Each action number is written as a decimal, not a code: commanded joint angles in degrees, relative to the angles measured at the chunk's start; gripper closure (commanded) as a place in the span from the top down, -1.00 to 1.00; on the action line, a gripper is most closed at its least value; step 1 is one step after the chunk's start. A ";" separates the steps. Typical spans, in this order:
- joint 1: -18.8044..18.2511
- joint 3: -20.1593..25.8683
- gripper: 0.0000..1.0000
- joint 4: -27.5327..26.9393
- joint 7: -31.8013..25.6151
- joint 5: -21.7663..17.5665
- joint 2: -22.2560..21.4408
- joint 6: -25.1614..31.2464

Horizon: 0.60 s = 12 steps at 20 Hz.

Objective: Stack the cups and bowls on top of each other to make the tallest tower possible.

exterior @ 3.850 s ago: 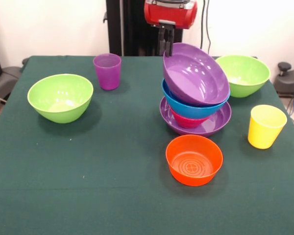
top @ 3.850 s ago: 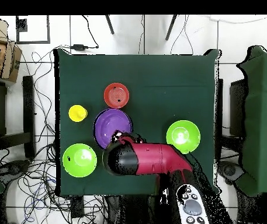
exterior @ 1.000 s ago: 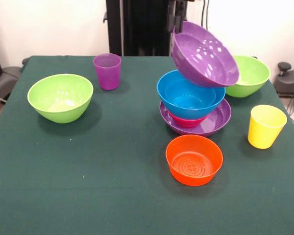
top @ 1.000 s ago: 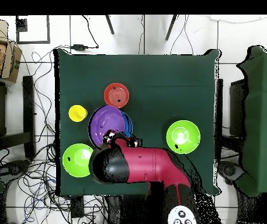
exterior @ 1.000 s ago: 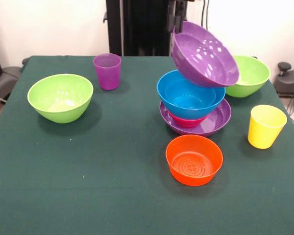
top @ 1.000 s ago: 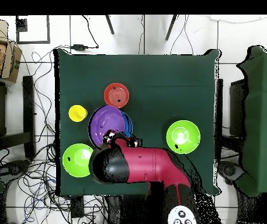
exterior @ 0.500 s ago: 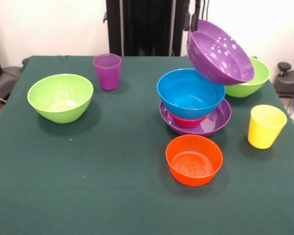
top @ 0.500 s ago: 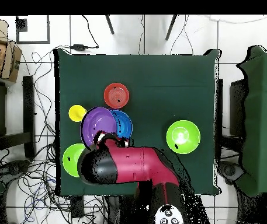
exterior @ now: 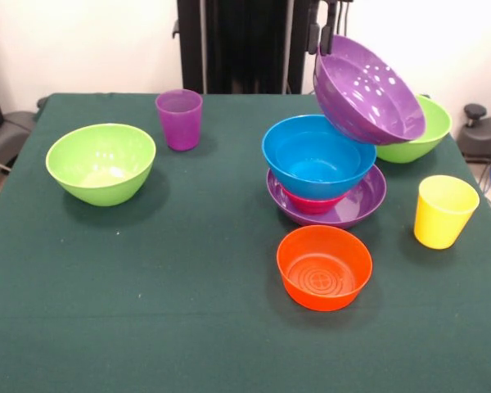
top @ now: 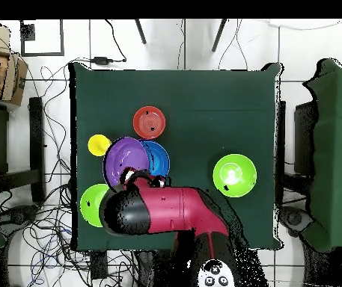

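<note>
My gripper (exterior: 326, 37) comes down from the top and is shut on the far rim of a wide purple bowl (exterior: 367, 88). It holds the bowl tilted in the air, above and to the right of the tower. The tower is a large blue bowl (exterior: 317, 155) on a red-pink bowl (exterior: 311, 203) in a wide purple base bowl (exterior: 370, 199). An orange bowl (exterior: 324, 267) sits in front of it. A yellow cup (exterior: 444, 210) stands at the right and a purple cup (exterior: 179, 119) at the back. Lime green bowls sit at the left (exterior: 101, 162) and behind the held bowl (exterior: 432, 129). The small translucent blue bowl is hidden.
In the overhead view the red arm (top: 166, 213) covers the table's near edge, with the held purple bowl (top: 125, 161) beside the blue bowl (top: 159, 155). The green table cloth (exterior: 147, 286) has open room at the front left.
The held purple bowl has not shifted in the front view. Nothing else has moved either.
</note>
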 commanded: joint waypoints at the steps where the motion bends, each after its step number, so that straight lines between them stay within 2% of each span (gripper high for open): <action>1: 0.01 1.20 -1.00 -0.74 3.24 0.88 2.37 5.08; 5: 0.21 0.90 -1.00 -2.07 3.47 0.59 3.41 5.27; 12: 0.79 0.57 -1.00 -0.80 3.94 0.52 2.42 4.95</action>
